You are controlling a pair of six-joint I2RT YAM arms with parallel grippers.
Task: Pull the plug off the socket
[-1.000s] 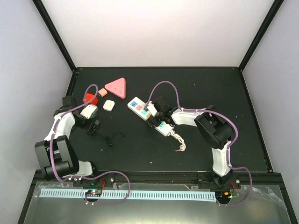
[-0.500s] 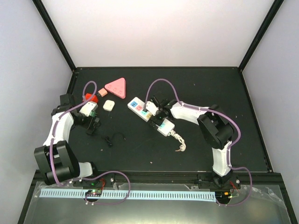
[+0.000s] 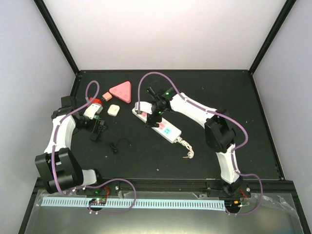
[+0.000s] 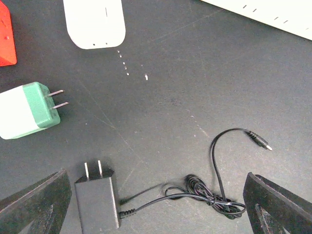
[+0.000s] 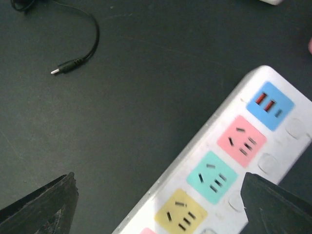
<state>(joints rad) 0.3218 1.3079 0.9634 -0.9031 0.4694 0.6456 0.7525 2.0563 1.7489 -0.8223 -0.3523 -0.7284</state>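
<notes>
The socket [image 3: 168, 130] is a long white power strip lying slantwise on the black table, with its knotted cord [image 3: 187, 148] at the near end. In the right wrist view the strip [image 5: 229, 161] shows blue, pink, teal and yellow faces, and none of them holds a plug. My right gripper [image 3: 154, 113] hovers open and empty over the strip's far half [image 5: 158, 209]. A loose green and white plug [image 4: 27, 109] and a black adapter [image 4: 97, 202] with a thin tangled cable [image 4: 219, 195] lie on the table. My left gripper [image 4: 156, 209] is open above them, near the table's left side [image 3: 99, 127].
A pink triangle [image 3: 121, 91], a small orange block [image 3: 106, 96], a red block [image 3: 96, 101] and a white rounded piece [image 3: 114, 110] lie at the back left. The cable's tip [image 5: 63, 68] lies left of the strip. Black frame posts edge the table.
My right arm has swung from the strip's middle up and to the left, over its far end. The left arm has shifted slightly. The strip has stayed in place.
</notes>
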